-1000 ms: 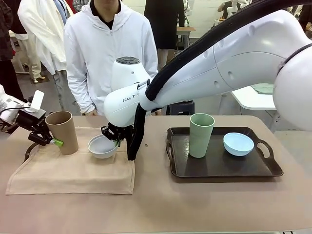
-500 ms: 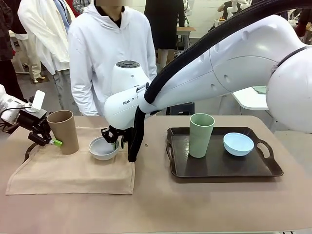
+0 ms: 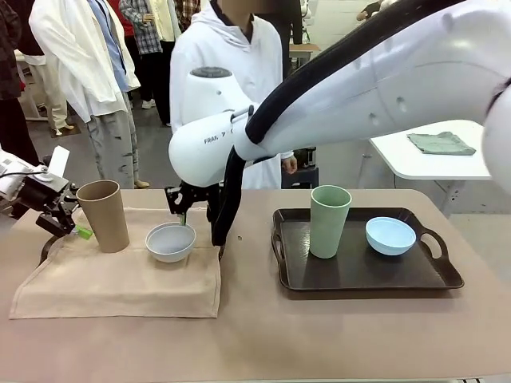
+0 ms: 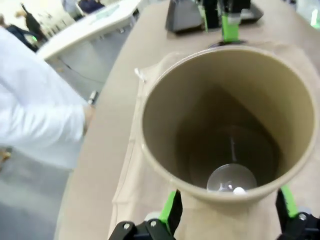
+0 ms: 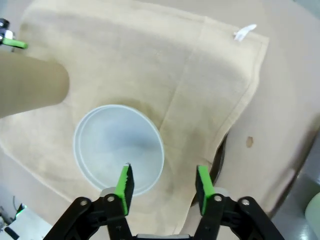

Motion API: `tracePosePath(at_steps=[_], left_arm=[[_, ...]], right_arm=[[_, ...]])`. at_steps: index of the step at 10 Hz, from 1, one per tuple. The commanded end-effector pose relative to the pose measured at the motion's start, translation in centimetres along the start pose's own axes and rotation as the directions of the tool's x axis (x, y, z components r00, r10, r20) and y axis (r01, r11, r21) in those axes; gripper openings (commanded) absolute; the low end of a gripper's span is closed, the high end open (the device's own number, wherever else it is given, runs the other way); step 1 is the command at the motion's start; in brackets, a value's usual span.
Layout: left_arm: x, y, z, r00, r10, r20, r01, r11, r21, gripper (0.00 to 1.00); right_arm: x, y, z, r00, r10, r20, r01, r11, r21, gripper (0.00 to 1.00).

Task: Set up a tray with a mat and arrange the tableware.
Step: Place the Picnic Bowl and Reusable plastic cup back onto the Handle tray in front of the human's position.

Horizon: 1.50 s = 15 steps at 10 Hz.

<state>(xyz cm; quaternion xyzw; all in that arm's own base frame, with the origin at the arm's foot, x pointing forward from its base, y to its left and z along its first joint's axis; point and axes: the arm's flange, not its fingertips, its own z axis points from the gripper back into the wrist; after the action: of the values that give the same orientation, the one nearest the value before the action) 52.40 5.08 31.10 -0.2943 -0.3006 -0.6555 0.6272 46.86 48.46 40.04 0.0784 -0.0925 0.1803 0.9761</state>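
Fingers of the right end effector (image 5: 163, 187) stand spread with nothing between them, just above the white bowl (image 5: 117, 150). The bowl rests on the beige mat (image 3: 120, 279), likely set down there as its place. The left end effector (image 3: 78, 230) is open too, pads either side of the upright tan cup (image 3: 104, 215), not clamping it. Well beyond the right end effector, the dark tray (image 3: 359, 275) holds the pale green cup (image 3: 330, 219) and light blue bowl (image 3: 390, 235). Lettering on the right arm reads "FRAN"; the rest is faint.
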Motion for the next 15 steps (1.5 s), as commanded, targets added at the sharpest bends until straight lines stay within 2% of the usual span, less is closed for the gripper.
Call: tracePosePath(at_steps=[1,2,3,5,6,8,9,11,13,14,15], left_arm=[[1.0,-0.9,1.8,0.989,0.072,-0.131,-0.075,0.997,-0.024,1.0],[1.6,-1.7,3.0,0.963,0.13,-0.237,-0.135,0.991,-0.003,1.0],[2.6,-2.7,4.3,0.924,0.195,-0.329,-0.185,0.981,0.061,1.0],[5.5,-4.8,6.2,0.803,0.339,-0.49,-0.253,0.939,0.235,1.0],[7.7,-6.3,7.2,0.768,0.406,-0.495,-0.275,0.907,0.318,1.0],[10.9,-7.5,8.2,0.697,0.577,-0.425,-0.353,0.793,0.497,1.0],[12.4,-8.6,8.6,0.641,0.639,-0.424,-0.333,0.73,0.597,1.0],[16.5,-10.6,8.3,0.538,0.716,-0.445,-0.315,0.66,0.682,1.0],[20.8,-11.5,7.7,0.48,0.741,-0.47,-0.351,0.653,0.671,1.0],[23.4,-12.2,7.8,0.47,0.738,-0.485,-0.393,0.666,0.634,1.0],[25.5,-12.4,8.2,0.479,0.741,-0.471,-0.437,0.667,0.604,1.0]], right_arm=[[-2.3,-0.8,1.7,0.999,-0.019,0.027,0.02,0.999,-0.035,0.87],[-3.0,-1.0,2.7,1.0,-0.015,0.019,0.016,0.999,-0.046,0.97],[-3.7,-1.4,4.0,1.0,0.009,-0.001,-0.009,0.998,-0.068,1.0],[-5.2,-2.3,7.0,1.0,0.018,-0.025,-0.021,0.994,-0.107,1.0],[-6.3,-2.3,8.8,1.0,0.017,-0.025,-0.02,0.992,-0.126,1.0],[-8.2,-2.7,12.3,0.999,0.015,-0.03,-0.019,0.988,-0.152,1.0],[-9.1,-2.5,14.2,0.999,0.041,-0.026,-0.044,0.989,-0.14,1.0],[-10.3,-2.4,17.7,0.999,0.046,-0.015,-0.047,0.987,-0.151,1.0],[-10.6,-2.5,19.8,0.999,0.025,-0.047,-0.031,0.99,-0.135,1.0],[-10.9,-2.3,20.9,0.999,0.025,-0.046,-0.031,0.99,-0.136,1.0],[-11.1,-2.3,21.8,0.999,0.022,-0.041,-0.028,0.988,-0.149,1.0]])
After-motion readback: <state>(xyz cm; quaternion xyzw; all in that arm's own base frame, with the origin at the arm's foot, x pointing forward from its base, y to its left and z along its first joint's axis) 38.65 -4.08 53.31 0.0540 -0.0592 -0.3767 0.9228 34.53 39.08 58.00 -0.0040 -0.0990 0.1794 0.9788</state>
